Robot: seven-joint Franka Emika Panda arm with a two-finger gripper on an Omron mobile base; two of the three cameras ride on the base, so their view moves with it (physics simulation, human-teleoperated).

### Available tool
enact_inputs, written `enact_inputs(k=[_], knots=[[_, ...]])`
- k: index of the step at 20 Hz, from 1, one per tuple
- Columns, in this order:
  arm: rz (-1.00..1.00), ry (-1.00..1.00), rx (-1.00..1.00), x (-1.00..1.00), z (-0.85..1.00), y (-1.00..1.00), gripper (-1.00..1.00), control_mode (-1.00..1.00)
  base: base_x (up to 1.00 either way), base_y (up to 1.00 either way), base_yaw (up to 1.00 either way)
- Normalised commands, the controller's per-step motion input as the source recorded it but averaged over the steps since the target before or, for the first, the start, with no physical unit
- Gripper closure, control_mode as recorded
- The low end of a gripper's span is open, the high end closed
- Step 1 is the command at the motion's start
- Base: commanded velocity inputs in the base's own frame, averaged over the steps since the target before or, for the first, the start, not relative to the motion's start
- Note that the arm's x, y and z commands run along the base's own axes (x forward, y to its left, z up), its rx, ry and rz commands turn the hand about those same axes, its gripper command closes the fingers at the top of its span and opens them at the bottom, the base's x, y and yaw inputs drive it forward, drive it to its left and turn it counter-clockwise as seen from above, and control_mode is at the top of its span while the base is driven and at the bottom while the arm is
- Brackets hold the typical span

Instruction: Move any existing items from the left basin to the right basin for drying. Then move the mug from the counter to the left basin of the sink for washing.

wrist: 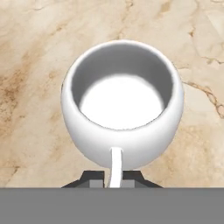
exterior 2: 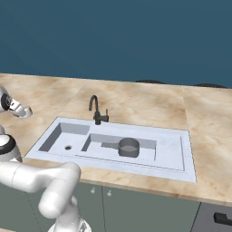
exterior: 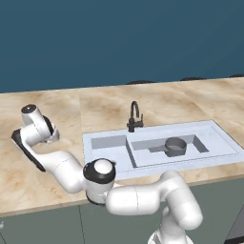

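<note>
The hand view looks down on the mug (wrist: 121, 105). The mug is white with round sides and grey walls inside. It stands upright on the beige marble surface (wrist: 35, 87). A thin white handle (wrist: 115, 171) sticks out of the mug, toward the bottom of this view. The end effector (wrist: 112, 178) sits right there, and its two dark finger tips (wrist: 92, 179) are pinched together on that handle. So the end effector is clenched on the mug by its handle.

In the left base view, the white arm (exterior: 71, 169) bends out to the left over the surface (exterior: 57, 109). The hand end (exterior: 35, 125) sits well to the left of the sink (exterior: 224, 143). The mug itself is hidden behind the hand there, so it may be just under it, but that is hard to tell.

Farther along, the sink is pale blue-grey with a flat rim. The left basin (exterior 2: 61, 136) is the small square one with a little round drain hole (exterior 2: 68, 147). The right basin (exterior 2: 149, 152) is the wide one. The dark grey pan (exterior 2: 128, 147) lies in the right basin, with its short flat handle (exterior 2: 108, 145) pointing toward the left basin.

Behind the sink stands the black curved faucet (exterior 2: 96, 111). Past the surface is a dark blue wall (exterior 2: 118, 36).
</note>
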Motion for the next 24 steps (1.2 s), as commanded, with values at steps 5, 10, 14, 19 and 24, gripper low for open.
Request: enact_inputs(k=[5, 10, 14, 19, 24], knots=[[-0.13, 0.0, 0.0, -0.28, 0.14, -0.5, 1.0, -1.0, 0.0, 0.0, 0.0], [-0.13, 0.0, 0.0, -0.34, 0.1, -0.55, 1.0, -1.0, 0.0, 0.0, 0.0], [-0.13, 0.0, 0.0, -0.34, 0.08, -0.51, 1.0, -1.0, 0.0, 0.0, 0.0], [-0.12, 0.0, 0.0, -0.26, 0.01, -0.52, 1.0, -1.0, 0.0, 0.0, 0.0], [-0.12, 0.0, 0.0, -0.22, 0.01, -0.56, 1.0, -1.0, 0.0, 0.0, 0.0]])
